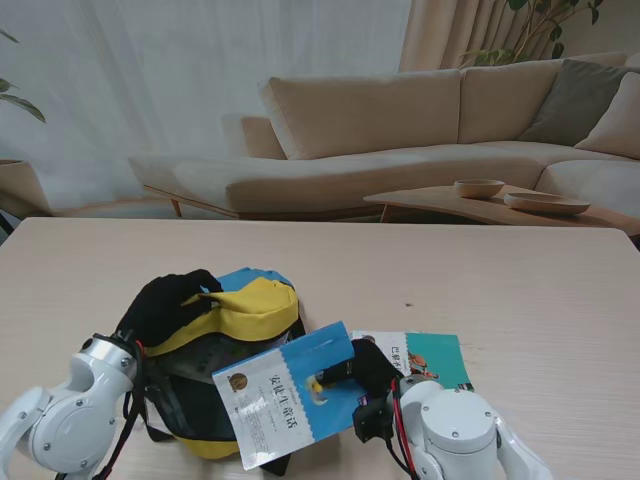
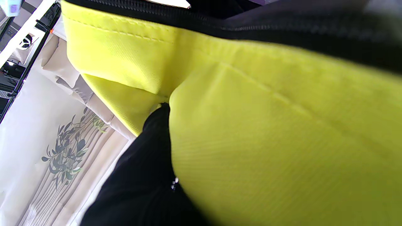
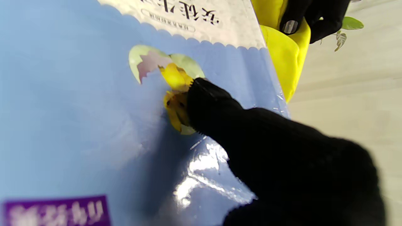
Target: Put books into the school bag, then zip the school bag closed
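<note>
The yellow, black and blue school bag (image 1: 215,350) lies on the table near me, on the left. My left hand (image 1: 168,300), in a black glove, is shut on the bag's yellow flap (image 2: 251,125) and holds it up. A light blue book (image 1: 285,395) is tilted over the bag's near right side, with my right hand (image 1: 362,372) shut on its edge. In the right wrist view the gloved thumb (image 3: 216,106) presses on the blue cover (image 3: 78,125). A second book (image 1: 432,358) with a teal and white cover lies flat on the table to the right.
The table's (image 1: 520,290) far edge runs across the view. Beyond it are a beige sofa (image 1: 400,130) and a low wooden table (image 1: 500,205) with two bowls.
</note>
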Controlling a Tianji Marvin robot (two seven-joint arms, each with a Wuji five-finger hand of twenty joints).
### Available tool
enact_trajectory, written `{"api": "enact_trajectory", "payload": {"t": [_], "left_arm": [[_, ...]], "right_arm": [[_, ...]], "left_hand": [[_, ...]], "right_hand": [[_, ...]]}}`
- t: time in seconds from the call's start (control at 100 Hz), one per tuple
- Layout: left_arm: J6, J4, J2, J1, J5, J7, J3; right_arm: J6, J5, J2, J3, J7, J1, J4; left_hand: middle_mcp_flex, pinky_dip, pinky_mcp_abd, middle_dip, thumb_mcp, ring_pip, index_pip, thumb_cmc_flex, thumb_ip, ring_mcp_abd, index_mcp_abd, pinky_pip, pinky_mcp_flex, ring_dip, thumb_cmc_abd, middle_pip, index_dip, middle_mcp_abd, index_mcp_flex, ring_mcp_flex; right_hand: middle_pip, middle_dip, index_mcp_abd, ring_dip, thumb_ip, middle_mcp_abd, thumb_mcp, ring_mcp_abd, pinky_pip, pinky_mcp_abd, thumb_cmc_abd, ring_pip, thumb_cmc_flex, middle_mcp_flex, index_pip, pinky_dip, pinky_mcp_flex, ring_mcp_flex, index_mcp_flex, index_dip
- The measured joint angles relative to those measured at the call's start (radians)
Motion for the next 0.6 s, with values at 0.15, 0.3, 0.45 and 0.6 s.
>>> {"api": "enact_trajectory", "payload": {"t": [0.15,0.3,0.45,0.6], "left_arm": [[-0.008,0.000,0.000,-0.001,-0.005,-0.002,-0.002],[-0.011,-0.001,0.000,0.002,-0.011,-0.001,-0.002],[-0.012,-0.004,0.000,0.007,-0.011,-0.001,-0.001],[-0.015,-0.006,-0.001,0.011,-0.011,0.002,0.000]], "right_arm": [[0.065,0.000,-0.029,-0.049,-0.071,0.038,0.009],[0.145,0.023,-0.067,-0.092,-0.153,0.079,0.022],[0.219,0.056,-0.117,-0.118,-0.230,0.108,0.033],[0.273,0.074,-0.162,-0.136,-0.291,0.134,0.058]], "left_hand": [[0.000,0.004,0.000,0.000,0.000,0.000,0.000,0.000,0.000,0.000,0.000,0.000,0.000,0.000,0.000,0.000,0.000,0.000,0.000,0.000],[0.000,0.005,0.000,-0.001,0.000,0.000,0.000,0.000,0.000,0.000,0.000,0.000,0.000,0.000,0.000,0.001,0.000,0.001,0.000,0.000],[0.000,0.005,0.001,-0.001,0.000,0.000,0.000,0.009,0.000,0.000,0.013,0.000,0.000,0.000,0.000,0.002,0.007,0.003,0.000,0.000],[0.000,0.006,0.001,-0.001,0.000,0.000,0.000,0.009,0.000,0.000,0.014,0.000,0.000,0.000,0.000,0.003,0.007,0.003,0.000,0.000]], "right_hand": [[0.001,-0.005,0.000,-0.007,0.000,0.000,0.000,0.001,0.000,0.002,0.000,0.000,0.000,0.000,0.000,-0.001,0.001,0.000,0.000,-0.013],[0.002,-0.008,0.006,-0.010,0.000,0.001,0.000,0.002,0.000,0.006,0.000,0.000,0.000,0.000,0.000,-0.003,0.013,0.010,0.001,-0.023],[0.010,-0.018,0.007,-0.010,0.000,0.001,0.000,0.002,0.000,0.008,0.000,0.000,0.000,0.000,0.000,-0.013,0.022,0.011,0.001,-0.024],[0.011,-0.022,0.007,-0.011,0.000,0.001,0.000,0.002,0.000,0.008,0.000,0.000,0.000,0.000,0.000,-0.015,0.025,0.012,0.001,-0.034]]}}
